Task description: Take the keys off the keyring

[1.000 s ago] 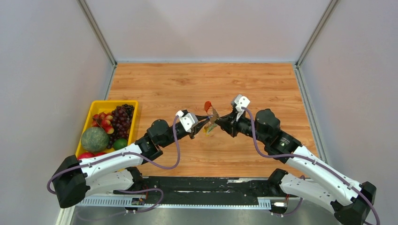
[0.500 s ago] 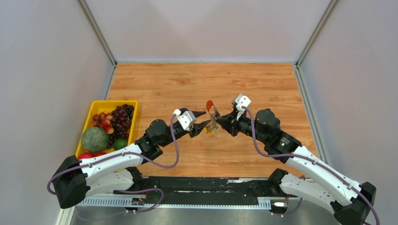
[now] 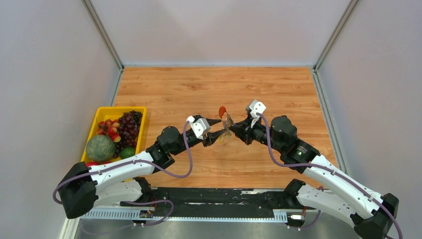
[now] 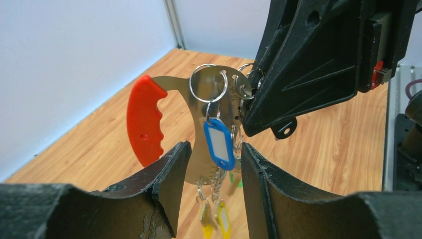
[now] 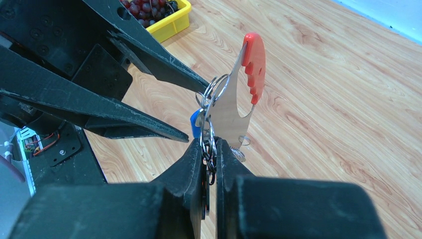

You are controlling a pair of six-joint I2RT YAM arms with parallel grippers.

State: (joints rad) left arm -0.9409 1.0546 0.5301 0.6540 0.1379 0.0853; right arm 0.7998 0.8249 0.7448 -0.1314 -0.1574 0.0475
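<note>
Fingers [image 4: 169, 181] on our left gripper [image 4: 211, 149] have spread apart over the last second. That arm has eased back and come in again, so they now bracket the blue-headed key [image 4: 219, 144] without closing on it. We judge no keys are off yet. The keyring [image 4: 209, 84] hangs above mid-table [image 3: 199, 89], pinched at its 3 o'clock edge by our right gripper [image 5: 209, 144], whose fingers are pressed tight on the metal. Our left arm reaches in from 9 o'clock, stretched level.

Robotics lab test cell, white partition walls [image 3: 50, 74], wood-grain table [image 3: 199, 84], two bench-mounted arms [image 3: 119, 169], yellow fruit tray [image 3: 112, 108]
</note>
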